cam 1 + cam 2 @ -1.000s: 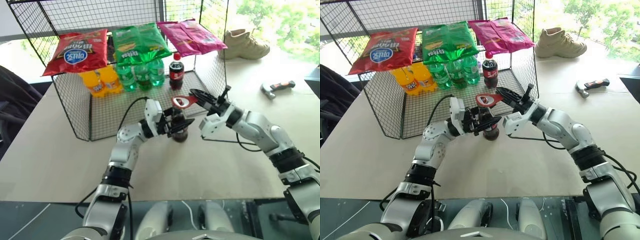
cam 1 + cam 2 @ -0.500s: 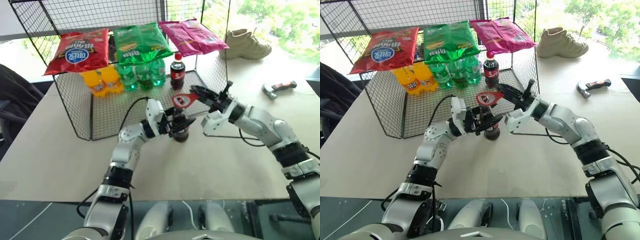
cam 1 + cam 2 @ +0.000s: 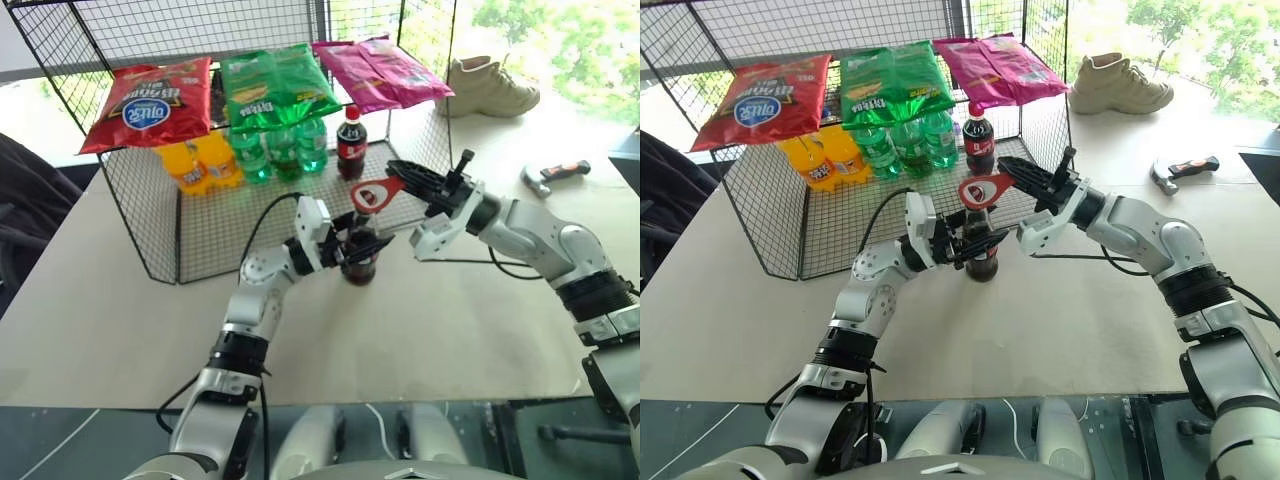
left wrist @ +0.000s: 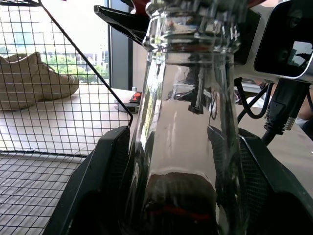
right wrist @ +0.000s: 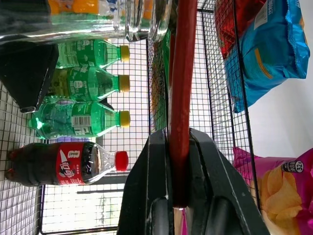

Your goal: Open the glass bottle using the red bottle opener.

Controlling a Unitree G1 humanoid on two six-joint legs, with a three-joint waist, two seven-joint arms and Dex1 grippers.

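Your right gripper (image 3: 1032, 183) is clamped on the handle of the red bottle opener (image 3: 983, 189), its ring head tilted just above the top of the glass bottle (image 3: 980, 256); whether the ring touches the cap you cannot tell, since the cap is hidden behind it. Below the opener, your left gripper (image 3: 970, 246) grips the bottle's body, one finger (image 4: 100, 191) on each side (its base is cut off in the wrist view), standing on the table (image 3: 1060, 320)

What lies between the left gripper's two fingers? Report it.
The glass bottle stands upright between the left gripper's fingers, seen in the left wrist view.
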